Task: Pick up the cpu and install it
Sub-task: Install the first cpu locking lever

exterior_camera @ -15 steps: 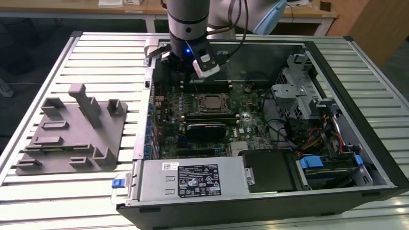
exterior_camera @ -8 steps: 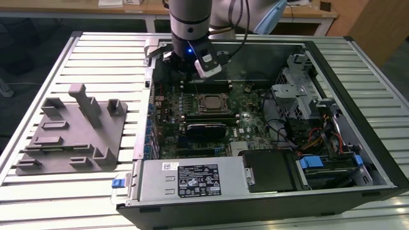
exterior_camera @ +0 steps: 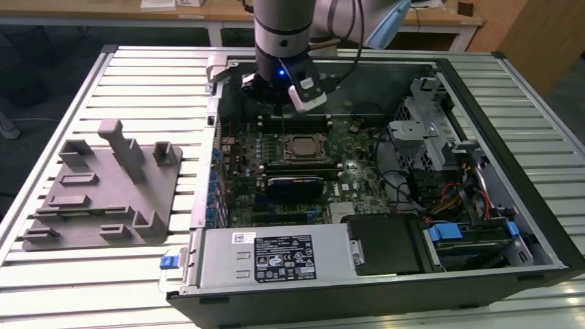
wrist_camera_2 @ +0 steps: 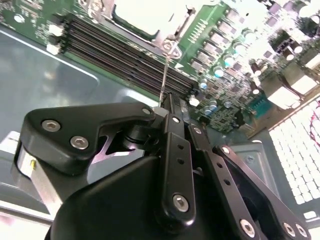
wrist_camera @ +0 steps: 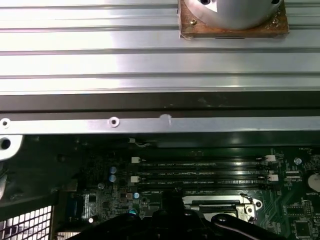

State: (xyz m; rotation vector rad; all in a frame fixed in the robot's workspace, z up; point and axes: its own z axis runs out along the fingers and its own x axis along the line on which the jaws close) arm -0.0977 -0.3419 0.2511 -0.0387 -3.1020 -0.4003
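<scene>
Jaws closed on nothing I can see, my gripper [wrist_camera_2: 168, 101] hovers over the motherboard's [exterior_camera: 355, 164] memory slots [exterior_camera: 292, 123]. The cpu [exterior_camera: 302, 148] lies in its socket [exterior_camera: 302, 162] just beside them. I judge it light, stiff and fragile, best pinched by opposite edges.

An open computer case [exterior_camera: 384, 301] lies on its side on the slatted metal bench [exterior_camera: 137, 274]. Inside the case, a green motherboard [exterior_camera: 352, 175] covers the floor, with dark memory slots [exterior_camera: 292, 123] toward the case's far wall; both wrist views show these slots [wrist_camera: 200, 170] [wrist_camera_2: 120, 55]. A silver power supply [exterior_camera: 274, 257] with a white-and-black label sits against the case's near wall, and a blue latch [exterior_camera: 168, 261] sticks out just beside it. A grey metal drive cage [exterior_camera: 429, 116] and coloured cables [exterior_camera: 448, 195] fill the case's side on the exterior view's right. Outside the case, on the exterior view's left, a grey plastic fixture tray [exterior_camera: 96, 199] with upright posts rests on the bench. A wooden desk [exterior_camera: 219, 10] stands beyond the case.
</scene>
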